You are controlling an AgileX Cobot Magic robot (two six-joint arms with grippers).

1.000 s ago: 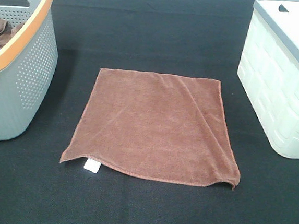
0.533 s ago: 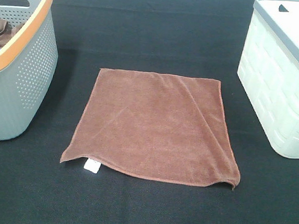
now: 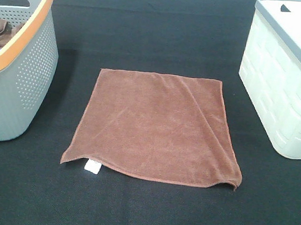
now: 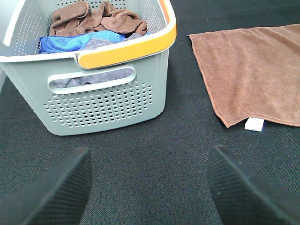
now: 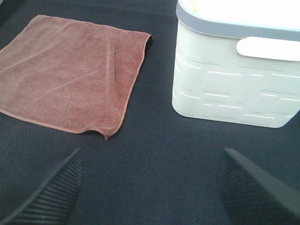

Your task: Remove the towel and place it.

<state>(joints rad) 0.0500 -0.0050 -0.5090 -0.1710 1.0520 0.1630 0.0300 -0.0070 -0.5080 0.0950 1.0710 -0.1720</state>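
Towel point(image 3: 157, 126) lies flat beside the grey basket point(image 3: 17, 69); both pincers spread and empty, so you need only retract.

We see the rust-brown towel point(image 3: 157, 128) lying flat in the middle of the black tabletop point(image 3: 142, 212), with bare cloth on its near and far sides wide enough for a gripper to pass. On the left, the grey perforated laundry basket point(image 3: 22, 75) with the orange rim stands well apart from the towel's edge, a strip of bare table between them. On the right, the white bin point(image 3: 284, 87) stands nearer to the towel's far right corner, so the passage there is narrower.
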